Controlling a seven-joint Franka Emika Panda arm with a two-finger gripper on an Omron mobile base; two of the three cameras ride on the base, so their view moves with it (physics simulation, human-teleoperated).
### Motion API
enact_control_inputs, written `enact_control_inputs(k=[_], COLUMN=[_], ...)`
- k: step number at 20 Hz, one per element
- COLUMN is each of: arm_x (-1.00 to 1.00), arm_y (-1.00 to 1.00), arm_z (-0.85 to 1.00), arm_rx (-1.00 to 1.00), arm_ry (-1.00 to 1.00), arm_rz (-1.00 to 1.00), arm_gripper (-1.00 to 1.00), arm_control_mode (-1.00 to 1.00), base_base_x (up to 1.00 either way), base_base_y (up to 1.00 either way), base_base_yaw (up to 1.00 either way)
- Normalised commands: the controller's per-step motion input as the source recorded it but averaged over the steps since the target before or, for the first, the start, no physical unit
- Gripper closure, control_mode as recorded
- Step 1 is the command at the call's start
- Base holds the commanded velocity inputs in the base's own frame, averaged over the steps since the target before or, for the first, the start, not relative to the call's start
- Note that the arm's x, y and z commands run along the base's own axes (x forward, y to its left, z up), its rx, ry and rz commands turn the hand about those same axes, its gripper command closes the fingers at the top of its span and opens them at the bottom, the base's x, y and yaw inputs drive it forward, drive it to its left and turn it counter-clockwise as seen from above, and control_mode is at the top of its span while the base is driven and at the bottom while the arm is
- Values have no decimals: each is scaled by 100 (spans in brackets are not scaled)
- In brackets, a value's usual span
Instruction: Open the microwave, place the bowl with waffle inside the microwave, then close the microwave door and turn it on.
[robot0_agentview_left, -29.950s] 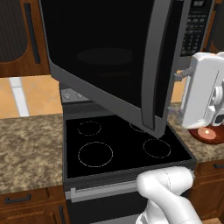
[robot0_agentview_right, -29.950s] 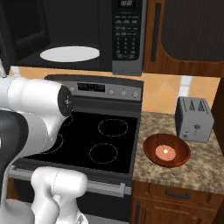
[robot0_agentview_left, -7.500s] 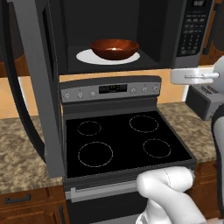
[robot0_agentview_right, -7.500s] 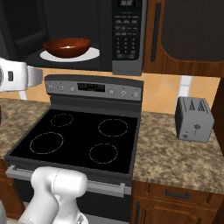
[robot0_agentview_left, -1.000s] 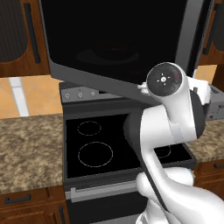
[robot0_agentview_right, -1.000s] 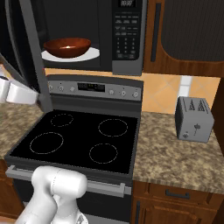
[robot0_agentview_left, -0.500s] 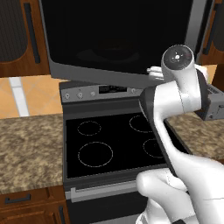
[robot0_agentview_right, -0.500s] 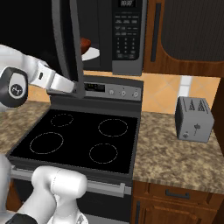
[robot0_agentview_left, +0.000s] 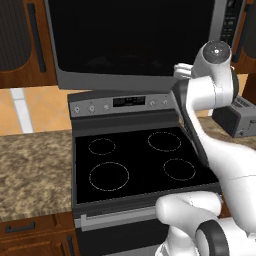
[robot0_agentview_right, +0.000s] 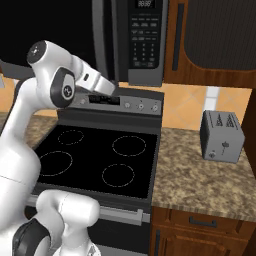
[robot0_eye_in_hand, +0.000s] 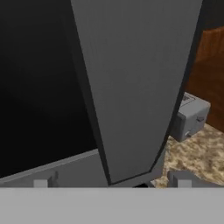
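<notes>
Microwave door (robot0_eye_in_hand: 131, 87) close ahead of parted jaws — toaster (robot0_eye_in_hand: 189, 116) beyond.

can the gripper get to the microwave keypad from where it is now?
Probably yes. The gripper sits against the nearly shut microwave door; the keypad lies just beside it with nothing in front.

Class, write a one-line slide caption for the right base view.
White robot arm reaching to the microwave door above a black stove, toaster on the counter.
</notes>
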Motion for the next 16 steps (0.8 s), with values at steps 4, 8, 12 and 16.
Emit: enact_control_inputs(k=[4, 8, 12, 16], arm_x=[74, 68, 71, 61], arm_y=[-18, -17, -14, 0], arm_z=[0, 0, 0, 0], arm_rx=[0, 0, 0, 0], arm_ry=[-11, -14, -9, -1], arm_rz=[15, 14, 12, 10], arm_gripper=[-100, -100, -100, -100], arm_control_mode=[-100, -100, -100, -100], base_base_x=[0, 0, 0, 0], base_base_y=[0, 0, 0, 0], base_base_yaw=[0, 0, 0, 0])
